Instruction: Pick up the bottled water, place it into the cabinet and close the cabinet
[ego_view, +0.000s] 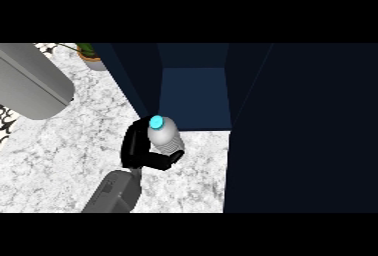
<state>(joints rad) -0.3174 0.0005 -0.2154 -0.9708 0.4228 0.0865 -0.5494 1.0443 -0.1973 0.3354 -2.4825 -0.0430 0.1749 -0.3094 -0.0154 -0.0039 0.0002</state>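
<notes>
The water bottle (164, 135) is clear with a cyan cap and stands upright just in front of the open cabinet (196, 95), at its left front corner. My left hand (136, 148) is shut on it from the left: the fingers curl round the bottle's far side and the thumb wraps the near side low down. The hand's grey forearm (112, 192) comes up from the lower edge. The cabinet's inside is dark blue, and nothing shows on the part of the shelf that I can see. My right hand is out of view.
The open cabinet door (303, 130) is a tall dark panel filling the right side. A large grey cylinder stands at the upper left. A potted plant (88, 54) stands at the back of the marble counter (59, 160).
</notes>
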